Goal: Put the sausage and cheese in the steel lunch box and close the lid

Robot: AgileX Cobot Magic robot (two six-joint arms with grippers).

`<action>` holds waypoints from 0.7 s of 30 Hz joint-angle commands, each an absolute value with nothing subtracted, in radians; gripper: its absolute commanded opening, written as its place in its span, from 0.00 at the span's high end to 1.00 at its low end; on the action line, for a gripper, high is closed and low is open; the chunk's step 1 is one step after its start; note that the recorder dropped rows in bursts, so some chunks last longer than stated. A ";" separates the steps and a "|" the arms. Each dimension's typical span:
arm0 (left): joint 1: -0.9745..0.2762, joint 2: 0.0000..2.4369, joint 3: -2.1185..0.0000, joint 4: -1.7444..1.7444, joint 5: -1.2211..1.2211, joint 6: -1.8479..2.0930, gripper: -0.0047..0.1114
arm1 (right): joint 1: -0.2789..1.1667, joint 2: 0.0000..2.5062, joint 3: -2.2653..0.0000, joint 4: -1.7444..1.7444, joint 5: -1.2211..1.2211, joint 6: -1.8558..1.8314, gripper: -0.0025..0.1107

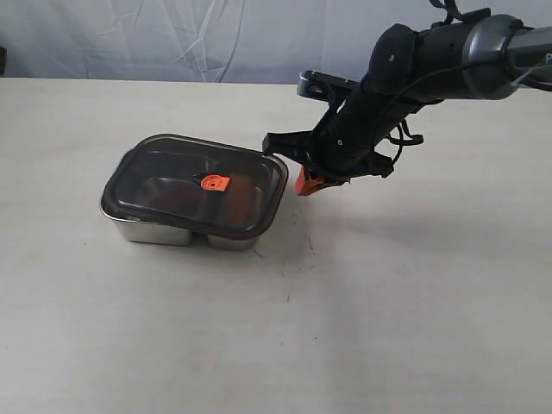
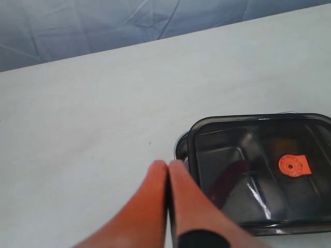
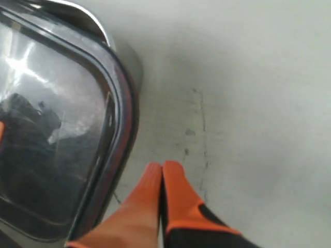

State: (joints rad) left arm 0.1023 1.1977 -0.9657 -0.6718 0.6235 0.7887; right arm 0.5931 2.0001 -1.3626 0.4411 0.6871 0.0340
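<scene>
Since the steel lunch box (image 1: 155, 231) sits toward 9 o'clock on the pale table (image 1: 388, 345) in the exterior view, we see bare tabletop all round it, widest from 3 through 6 o'clock. The table's far edge runs along 12 o'clock, against a blue-grey backdrop (image 1: 172, 39).

The dark translucent lid (image 1: 172, 168) lies flat on the box, but askew, the steel rim sticking out past it in places. Its orange valve tab (image 1: 213, 182) sits at centre. Through the lid the sausage (image 2: 227, 178) shows only as a dull red streak inside the box. The cheese we cannot make out under the dark plastic.

At 3 o'clock of the lid hangs the right gripper (image 1: 304, 184), its orange fingers pressed together with nothing between them, tips just beside the lid's edge and apart from it. The left gripper (image 2: 168, 166), seen only in its wrist view, is likewise pinched closed and empty, its tips near a corner of the lid.
</scene>
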 commanded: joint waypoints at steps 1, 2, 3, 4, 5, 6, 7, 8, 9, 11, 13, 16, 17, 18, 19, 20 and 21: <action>0.098 1.199 -0.963 -0.670 0.617 0.787 0.96 | 0.590 1.999 -1.368 0.458 0.665 0.026 0.99; 0.098 1.199 -0.963 -0.670 0.617 0.787 0.96 | 0.590 1.999 -1.368 0.460 0.661 0.026 0.99; 0.098 1.199 -0.963 -0.670 0.617 0.787 0.96 | 0.590 1.999 -1.368 0.465 0.650 0.026 0.99; 0.098 1.199 -0.963 -0.670 0.617 0.787 0.96 | 0.590 1.999 -1.368 0.465 0.648 0.026 0.99; 0.098 1.199 -0.963 -0.670 0.617 0.787 0.96 | 0.590 1.999 -1.368 0.465 0.643 0.026 0.99; 0.098 1.199 -0.963 -0.670 0.617 0.787 0.96 | 0.590 1.999 -1.368 0.469 0.639 0.024 0.99; 0.098 1.199 -0.963 -0.670 0.617 0.787 0.96 | 0.590 1.999 -1.368 0.476 0.633 0.019 0.99; 0.098 1.199 -0.963 -0.670 0.617 0.787 0.96 | 0.590 1.999 -1.368 0.482 0.624 0.014 0.99; 0.098 1.199 -0.963 -0.671 0.617 0.787 0.96 | 0.590 1.999 -1.368 0.484 0.616 0.014 0.99; 0.098 1.199 -0.963 -0.671 0.617 0.787 0.96 | 0.590 1.999 -1.368 0.484 0.605 0.014 0.99; 0.098 1.199 -0.963 -0.671 0.617 0.787 0.96 | 0.590 1.999 -1.372 0.484 0.607 0.014 0.99; 0.098 1.199 -0.963 -0.671 0.617 0.787 0.96 | 0.590 1.999 -1.372 0.486 0.599 0.014 0.99; 0.098 1.199 -0.963 -0.671 0.617 0.787 0.96 | 0.590 2.001 -1.372 0.492 0.596 0.014 0.99; 0.098 1.199 -0.963 -0.671 0.617 0.787 0.96 | 0.590 2.005 -1.372 0.499 0.596 0.012 0.99; 0.098 1.199 -0.963 -0.671 0.617 0.787 0.96 | 0.590 2.009 -1.372 0.503 0.596 0.000 0.99; 0.098 1.199 -0.963 -0.671 0.617 0.787 0.96 | 0.590 2.015 -1.372 0.503 0.603 0.000 0.99; 0.098 1.199 -0.963 -0.671 0.617 0.787 0.96 | 0.590 2.021 -1.372 0.501 0.608 0.000 0.99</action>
State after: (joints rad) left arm 0.1023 1.1977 -0.9657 -0.6718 0.6235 0.7887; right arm 0.5931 2.0046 -1.3648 0.4953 0.6053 0.0159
